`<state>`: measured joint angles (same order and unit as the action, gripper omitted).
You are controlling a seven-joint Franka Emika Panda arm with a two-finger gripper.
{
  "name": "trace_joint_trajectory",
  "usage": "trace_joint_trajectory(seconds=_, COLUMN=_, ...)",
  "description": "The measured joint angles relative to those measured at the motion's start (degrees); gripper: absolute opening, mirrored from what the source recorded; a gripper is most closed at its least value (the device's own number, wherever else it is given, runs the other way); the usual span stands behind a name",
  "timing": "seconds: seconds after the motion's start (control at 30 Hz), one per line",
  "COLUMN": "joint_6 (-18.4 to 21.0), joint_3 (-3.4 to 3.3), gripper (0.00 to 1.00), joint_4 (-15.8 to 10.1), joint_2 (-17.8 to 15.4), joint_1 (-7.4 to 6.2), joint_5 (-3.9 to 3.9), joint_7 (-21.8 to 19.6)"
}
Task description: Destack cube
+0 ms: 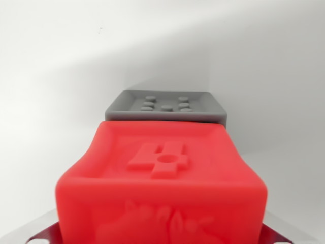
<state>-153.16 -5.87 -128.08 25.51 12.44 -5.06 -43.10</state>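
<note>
A red cube (162,178) is seen filling the lower half of the wrist view, very near the lens, its top face sunk within a raised rim and carrying a raised cross-like figure with a round dimple at its middle. On the front face, at the bottom of the frame, a leafy relief is made out, partly cut off by the frame edge. Behind it, just above the centre of the frame, a grey cube (166,107) is seen, its recessed top marked with small raised round dots; its front edge is hidden by the red cube, so it cannot be told whether the two are touching or whether one rests on the other. At the lower left and lower right corners, shiny metal parts of the hand (162,239) are shown on either side of the red cube; the fingertips are hidden, but the cube is gripped between them. The table (45,168) is seen as a plain white surface, matt and smooth, merging into a white background in the upper part of the frame with hardly any seam. A soft grey shadow is cast behind and to the right of the grey cube, brighter light being spread across the upper left.
</note>
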Motion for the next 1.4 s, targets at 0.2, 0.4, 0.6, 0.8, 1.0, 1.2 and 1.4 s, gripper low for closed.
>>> trace_joint_trajectory(seconds=0.2, joint_6=0.02, joint_3=0.00, gripper=0.00, joint_4=0.00, joint_2=0.00, joint_1=-0.01, joint_5=0.00, joint_7=0.00)
trace_joint_trajectory(seconds=0.4, joint_6=0.14, joint_3=0.00, gripper=0.00, joint_4=-0.01, joint_2=-0.16, joint_1=-0.01, joint_5=0.00, joint_7=0.00)
trace_joint_trajectory(seconds=0.6, joint_6=0.58, joint_3=-0.06, gripper=0.00, joint_4=-0.07, joint_2=-0.80, joint_1=-0.04, joint_5=0.01, joint_7=-0.03)
trace_joint_trajectory(seconds=0.8, joint_6=1.43, joint_3=-0.25, gripper=0.00, joint_4=-0.22, joint_2=-1.83, joint_1=-0.18, joint_5=0.09, joint_7=-0.09)
trace_joint_trajectory(seconds=1.0, joint_6=2.49, joint_3=-0.46, gripper=0.00, joint_4=-0.35, joint_2=-3.00, joint_1=-0.36, joint_5=0.19, joint_7=-0.17)
trace_joint_trajectory(seconds=1.2, joint_6=3.85, joint_3=-0.70, gripper=0.00, joint_4=-0.46, joint_2=-4.53, joint_1=-0.52, joint_5=0.44, joint_7=-0.33)
trace_joint_trajectory(seconds=1.4, joint_6=5.36, joint_3=-0.85, gripper=0.00, joint_4=-0.54, joint_2=-6.17, joint_1=-0.58, joint_5=0.86, joint_7=-0.57)
